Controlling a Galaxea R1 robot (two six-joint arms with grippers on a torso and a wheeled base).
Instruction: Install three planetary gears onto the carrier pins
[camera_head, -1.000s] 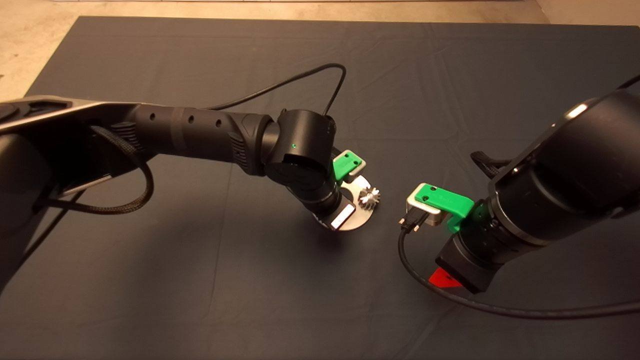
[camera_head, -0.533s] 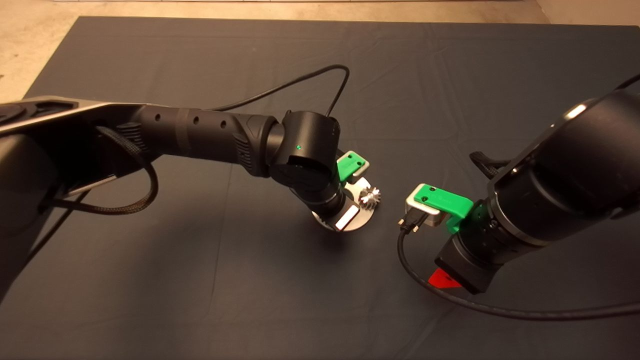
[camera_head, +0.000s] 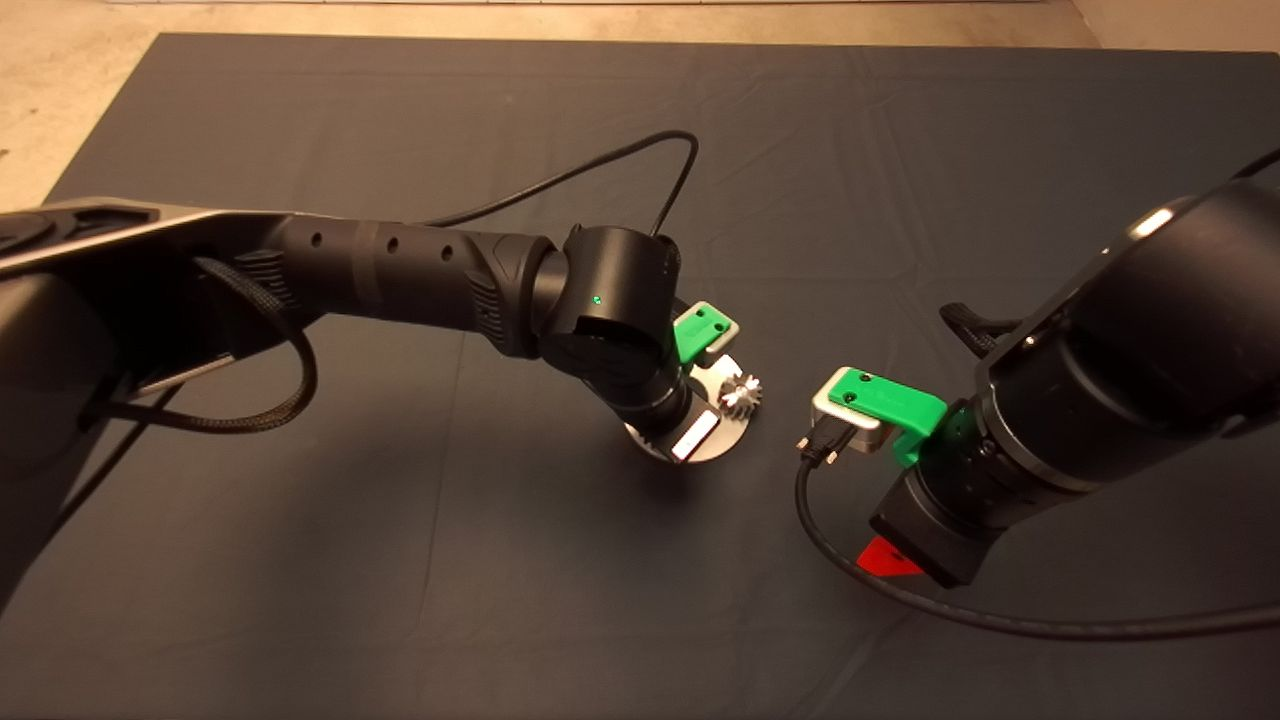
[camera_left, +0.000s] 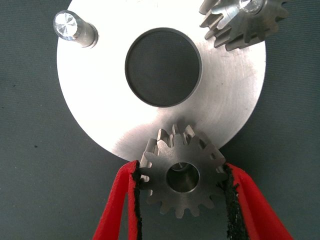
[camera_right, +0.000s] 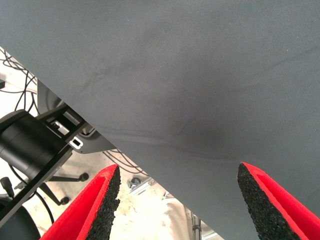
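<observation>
Left hand (camera_left: 182, 200): closed on a gear (camera_left: 181, 176), one pad at each side of its teeth, over the disc (camera_left: 100, 107) rim at 6 o'clock.
Held gear: bore over a pin; seating cannot be told.
Second gear (camera_left: 245, 20): on the pin at 1 o'clock.
Bare pin (camera_left: 74, 27): 10 o'clock.
Right hand (camera_right: 175, 200): fingers wide, empty, above the desk (camera_head: 900, 150), right of the disc.

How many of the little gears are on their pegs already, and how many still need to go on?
One gear already sits on its pin at the rim of the silver disc. The left gripper is shut on a second gear, held over a pin that shows through its bore. One pin is bare, and no third gear is in view. The right gripper waits open beside the disc.
</observation>
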